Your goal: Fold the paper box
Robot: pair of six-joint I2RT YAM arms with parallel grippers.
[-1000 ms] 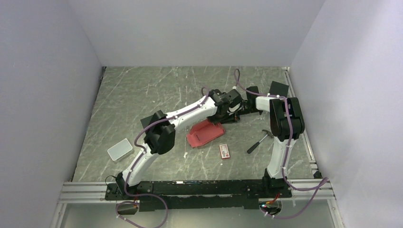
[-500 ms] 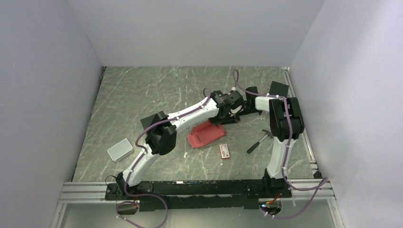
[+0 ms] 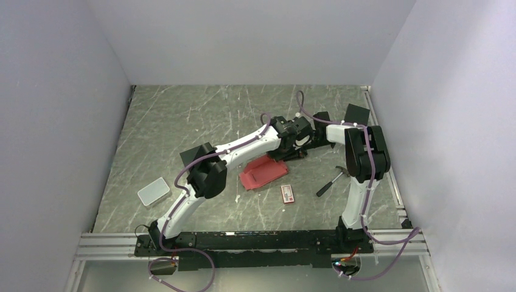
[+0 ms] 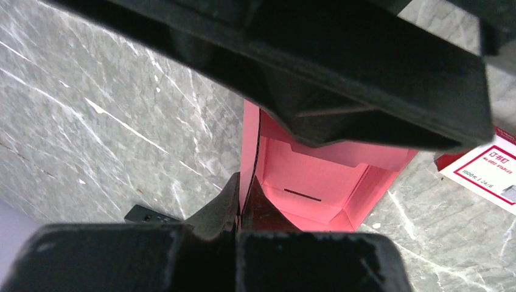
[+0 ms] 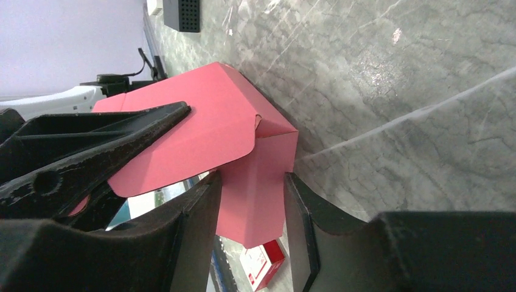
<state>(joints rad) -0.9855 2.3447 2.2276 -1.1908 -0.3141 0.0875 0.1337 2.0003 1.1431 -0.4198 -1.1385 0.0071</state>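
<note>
The paper box [image 3: 263,172] is red-pink cardboard, partly formed, lying at mid-table with its far end under both wrists. In the left wrist view its open inside [image 4: 322,182] shows a slot and raised walls. My left gripper [image 4: 243,207] is shut on the box's left side wall, one finger outside and one inside. In the right wrist view a rounded flap [image 5: 195,140] folds over the box's end. My right gripper [image 5: 252,207] has a narrow pink panel [image 5: 255,188] between its fingers, touching both. From above, the left gripper [image 3: 291,146] and right gripper [image 3: 302,143] meet at the box's far end.
A red-and-white printed packet [image 3: 287,193] lies just in front of the box. A hammer [image 3: 331,180] lies to its right. A pale grey tin [image 3: 153,191] sits at the left, a black box [image 3: 356,114] at the back right. Walls close in three sides.
My left wrist has edged a little to the right, closer to the right gripper. The box and the right arm have hardly moved.
</note>
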